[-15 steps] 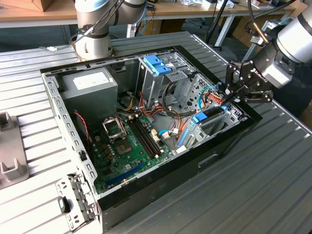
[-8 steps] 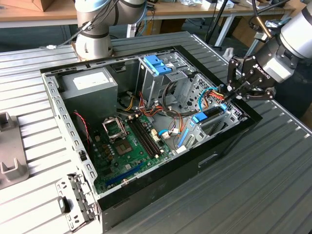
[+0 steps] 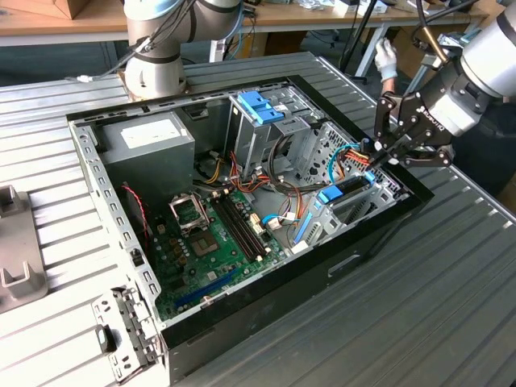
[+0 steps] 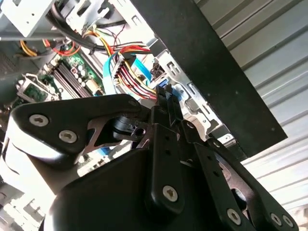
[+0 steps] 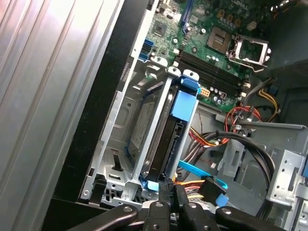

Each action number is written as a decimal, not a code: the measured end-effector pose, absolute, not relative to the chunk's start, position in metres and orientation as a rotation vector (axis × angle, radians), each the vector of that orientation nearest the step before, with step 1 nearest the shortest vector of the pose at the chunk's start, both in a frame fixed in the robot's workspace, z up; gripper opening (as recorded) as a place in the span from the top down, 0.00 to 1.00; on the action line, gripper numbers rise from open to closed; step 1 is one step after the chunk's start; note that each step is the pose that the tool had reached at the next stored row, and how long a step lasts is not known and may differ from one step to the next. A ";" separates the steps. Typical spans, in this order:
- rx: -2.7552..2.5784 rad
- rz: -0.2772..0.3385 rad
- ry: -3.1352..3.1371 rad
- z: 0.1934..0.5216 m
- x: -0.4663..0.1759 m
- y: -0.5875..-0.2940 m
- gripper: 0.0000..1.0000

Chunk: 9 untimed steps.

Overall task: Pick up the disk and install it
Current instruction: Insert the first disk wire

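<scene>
Nearest in the exterior view, the ribbed metal counter point(image 3: 451, 306) carries an open computer case point(image 3: 339, 266), which lies on its side with the motherboard point(image 3: 218, 234) exposed in the lower middle of the frame. Toward the exterior view's right, against the case's black wall, stands the drive cage point(image 3: 355, 201) with its blue latch point(image 3: 333, 193) on top.

The disk point(image 5: 142, 127) is already inside that cage. In the first wrist view its grey metal face stands on edge between the cage's plates, and a light blue strip of its carrier shows at the end nearest the pincer. It looks pushed well in, though I cannot tell whether it is fully seated or latched.

The pincer point(image 3: 380, 160) sits at the cage's right end, at the rim of the case, angled down into it. Its fingertips point(image 5: 164, 193) are nearly closed just beside the carrier's blue end and the bundle of coloured cables. Nothing is visible between them, but it seems to grip something thin.

By my judgement the pick-up is done and the insertion is largely done; what may remain is final seating.

Farther back, at the upper left, is the arm's base point(image 3: 153, 72). At the upper right a person's gloved hand point(image 3: 387, 55) is near the counter's far edge.
</scene>
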<state>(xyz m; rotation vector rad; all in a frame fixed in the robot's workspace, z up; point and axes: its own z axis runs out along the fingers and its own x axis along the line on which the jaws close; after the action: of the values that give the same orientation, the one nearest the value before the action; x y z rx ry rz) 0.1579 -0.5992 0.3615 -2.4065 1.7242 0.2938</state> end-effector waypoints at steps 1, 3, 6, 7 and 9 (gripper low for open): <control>-2.394 0.292 1.740 0.361 0.158 -0.599 0.83; -2.359 0.287 1.781 0.361 0.158 -0.599 0.83; -2.297 0.278 1.853 0.361 0.158 -0.599 0.83; -2.271 0.275 1.881 0.361 0.158 -0.599 0.83; -2.223 0.268 1.932 0.361 0.158 -0.599 0.83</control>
<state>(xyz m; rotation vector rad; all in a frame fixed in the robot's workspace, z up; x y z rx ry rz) 0.1579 -0.5992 0.3607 -2.2229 1.9317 0.2680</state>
